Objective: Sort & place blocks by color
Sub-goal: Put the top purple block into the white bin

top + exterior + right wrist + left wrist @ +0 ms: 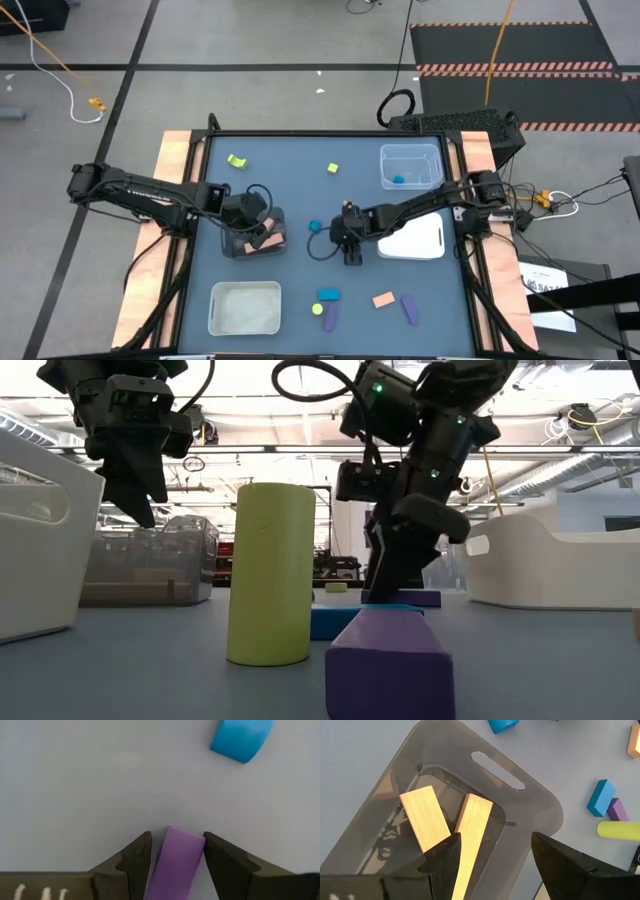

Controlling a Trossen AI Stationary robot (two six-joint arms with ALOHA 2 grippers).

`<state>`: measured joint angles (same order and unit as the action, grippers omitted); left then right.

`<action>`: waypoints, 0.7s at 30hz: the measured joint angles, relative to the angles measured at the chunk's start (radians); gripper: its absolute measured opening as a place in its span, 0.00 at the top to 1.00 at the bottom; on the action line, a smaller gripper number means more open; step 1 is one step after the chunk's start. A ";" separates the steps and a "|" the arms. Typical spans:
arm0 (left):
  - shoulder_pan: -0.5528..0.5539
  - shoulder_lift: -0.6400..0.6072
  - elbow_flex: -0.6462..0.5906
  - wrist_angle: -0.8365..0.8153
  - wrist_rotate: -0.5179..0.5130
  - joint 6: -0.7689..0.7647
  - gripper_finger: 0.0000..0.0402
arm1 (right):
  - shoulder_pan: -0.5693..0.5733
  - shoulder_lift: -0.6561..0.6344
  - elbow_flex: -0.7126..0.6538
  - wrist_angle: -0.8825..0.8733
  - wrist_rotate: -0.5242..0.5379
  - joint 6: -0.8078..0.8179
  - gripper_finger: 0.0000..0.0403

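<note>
Closest to the low camera, a purple bar lies on the table beside an upright yellow-green cylinder. At mid-table, the right gripper is part open around a purple block, its fingers on both sides but not yet closed on it, with the block on the tabletop. A blue block sits near it. The step in hand is judged to be the pickup of this purple piece. Next, a lift and a carry to whichever bin is meant for purple would be called for; which one cannot be told. To the left, the left gripper is held wide open and empty above a dark clear bin, in which two tan blocks lie. More blocks are scattered at the near edge.
</note>
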<state>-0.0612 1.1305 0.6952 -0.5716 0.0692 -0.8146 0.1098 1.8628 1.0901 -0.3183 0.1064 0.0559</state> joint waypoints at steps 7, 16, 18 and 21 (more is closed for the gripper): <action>0.000 0.000 0.000 0.000 0.000 0.000 0.40 | 0.022 0.001 -0.001 -0.001 0.006 0.051 0.67; 0.000 0.000 0.000 0.000 0.000 -0.011 0.40 | -0.003 -0.025 -0.005 -0.012 -0.008 0.109 0.79; 0.000 0.000 0.000 0.000 0.000 -0.011 0.40 | -0.025 -0.055 -0.009 -0.023 -0.009 0.108 0.79; 0.000 0.000 0.000 0.000 0.002 -0.006 0.40 | -0.069 -0.133 -0.008 0.009 -0.002 0.108 0.79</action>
<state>-0.0612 1.1305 0.6949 -0.5713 0.0716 -0.8210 0.0407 1.7299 1.0820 -0.3090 0.1040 0.1642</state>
